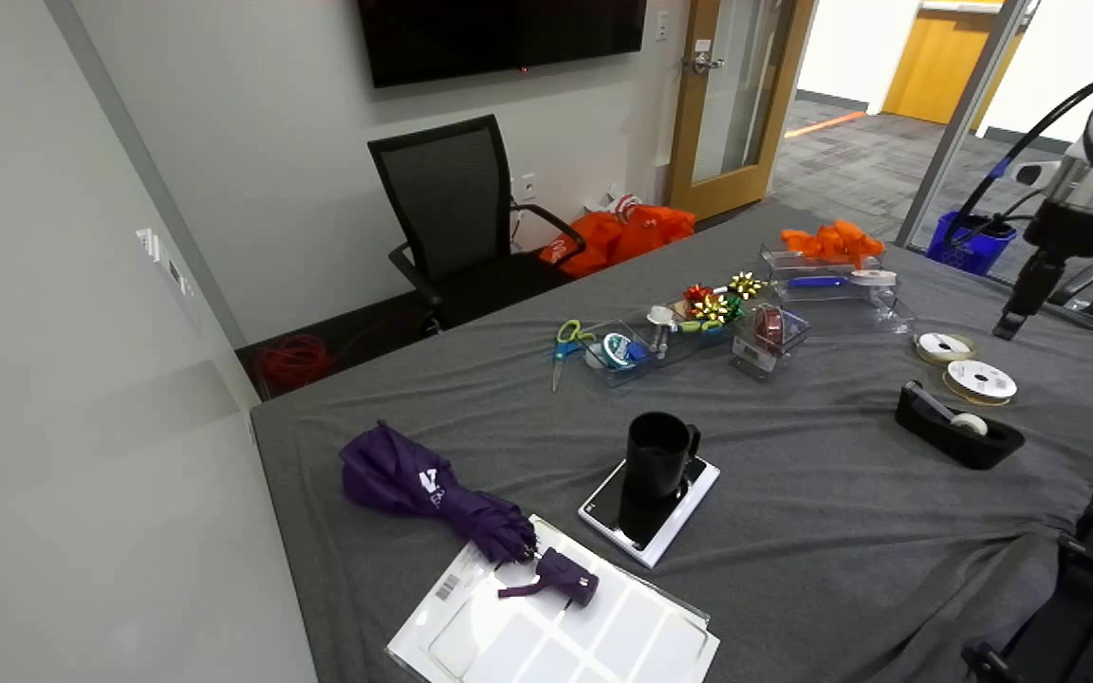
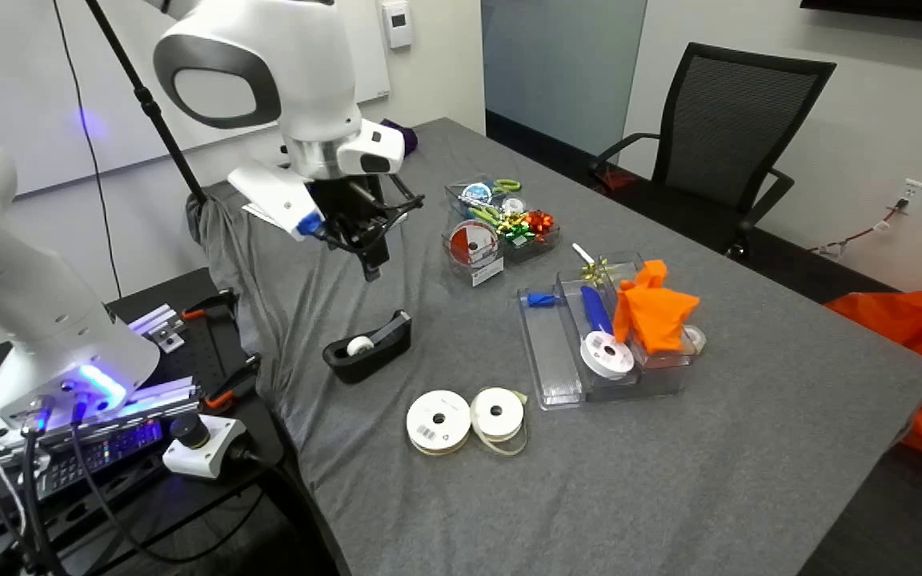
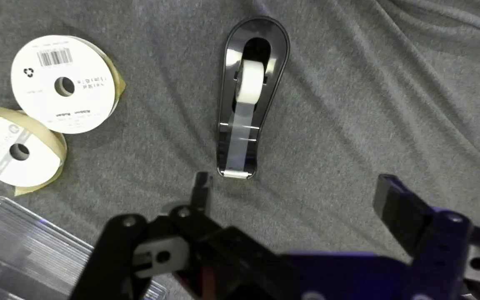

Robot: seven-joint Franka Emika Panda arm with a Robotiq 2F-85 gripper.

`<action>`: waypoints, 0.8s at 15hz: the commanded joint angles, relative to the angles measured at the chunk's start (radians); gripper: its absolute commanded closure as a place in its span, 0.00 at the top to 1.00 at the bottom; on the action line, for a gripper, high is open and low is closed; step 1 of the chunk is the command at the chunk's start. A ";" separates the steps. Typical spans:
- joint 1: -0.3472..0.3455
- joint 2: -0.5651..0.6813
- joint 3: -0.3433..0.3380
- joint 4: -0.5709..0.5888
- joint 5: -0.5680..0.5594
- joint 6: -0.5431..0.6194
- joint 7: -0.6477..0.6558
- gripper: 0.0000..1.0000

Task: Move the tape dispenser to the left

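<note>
The tape dispenser is a black elongated block with a white tape roll in it. It stands on the grey cloth in both exterior views (image 1: 945,433) (image 2: 369,352). In the wrist view it lies at upper middle (image 3: 244,112), its narrow cutter end toward the gripper. My gripper (image 3: 294,177) is open and empty, its two fingers wide apart. The dispenser's narrow end is near the left finger in that view, and nothing touches it. In both exterior views the gripper (image 1: 1007,327) (image 2: 370,268) hangs above the table, apart from the dispenser.
White ribbon spools (image 1: 980,379) (image 2: 438,422) (image 3: 64,84) lie beside the dispenser. Clear trays (image 2: 549,360) and bins with bows and tape stand farther off. A black mug (image 1: 657,455) stands on a white-bordered tablet (image 1: 660,545). A purple umbrella (image 1: 395,474) and white sheets (image 1: 594,645) lie beyond.
</note>
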 commanded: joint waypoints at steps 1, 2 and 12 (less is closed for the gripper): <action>-0.032 0.131 0.027 0.035 0.075 0.054 -0.058 1.00; -0.040 0.158 0.034 0.038 0.082 0.069 -0.063 1.00; -0.122 0.270 0.100 0.038 0.040 0.102 -0.035 1.00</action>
